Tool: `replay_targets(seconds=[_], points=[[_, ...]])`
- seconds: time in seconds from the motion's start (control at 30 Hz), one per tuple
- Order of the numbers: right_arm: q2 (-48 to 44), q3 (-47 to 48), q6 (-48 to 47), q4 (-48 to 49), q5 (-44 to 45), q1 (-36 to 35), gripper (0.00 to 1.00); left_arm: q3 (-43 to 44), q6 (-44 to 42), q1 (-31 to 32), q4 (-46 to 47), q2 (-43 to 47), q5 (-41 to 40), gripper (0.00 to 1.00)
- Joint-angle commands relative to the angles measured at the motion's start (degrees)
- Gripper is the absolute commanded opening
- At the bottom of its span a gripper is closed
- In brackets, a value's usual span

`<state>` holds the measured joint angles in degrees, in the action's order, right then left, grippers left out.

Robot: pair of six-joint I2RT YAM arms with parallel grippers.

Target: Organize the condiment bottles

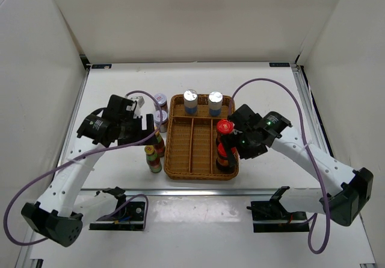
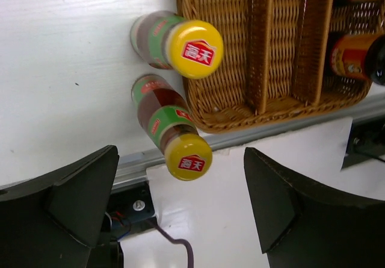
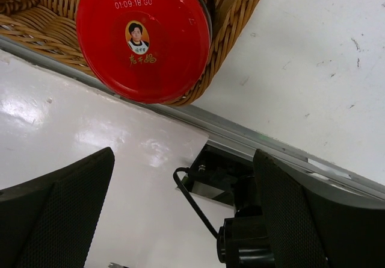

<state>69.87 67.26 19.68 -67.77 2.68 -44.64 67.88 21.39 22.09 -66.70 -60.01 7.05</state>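
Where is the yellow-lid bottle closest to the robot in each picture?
Top external: the nearer yellow-capped bottle stands just left of the wicker tray's near-left corner.
Left wrist: lower middle, below its twin, beside the tray's corner.
Right wrist: not in it.
Shared landmark: the wicker tray, visible in all three views.

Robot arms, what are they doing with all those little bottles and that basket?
They are tidying the bottles into a brown wicker divided tray. Two silver-capped bottles with blue labels already stand in its far section. The right pincer is open beside a dark red-capped bottle standing in the tray's right section. The left pincer hangs open over two slim yellow-capped bottles on the white table beside the tray. Two short purple-lidded jars wait there too.
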Motion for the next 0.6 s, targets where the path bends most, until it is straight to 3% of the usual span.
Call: replay_targets(seconds=[0.0,0.4,0.57], points=[[-1.0,-1.3,-1.6,0.5,-1.7,1.0,0.99,3.4,-1.3,2.2,-4.5,-1.0,-0.7,0.95],[-2.6,-4.8,-1.6,2.1,-2.9,1.6,0.99,-0.8,2.8,6.4,-6.2,-3.2,-5.8,0.94],[-3.8,-4.8,-1.6,2.1,-2.9,1.6,0.99,-0.8,2.8,7.7,-4.9,-6.6,-7.1,0.87]])
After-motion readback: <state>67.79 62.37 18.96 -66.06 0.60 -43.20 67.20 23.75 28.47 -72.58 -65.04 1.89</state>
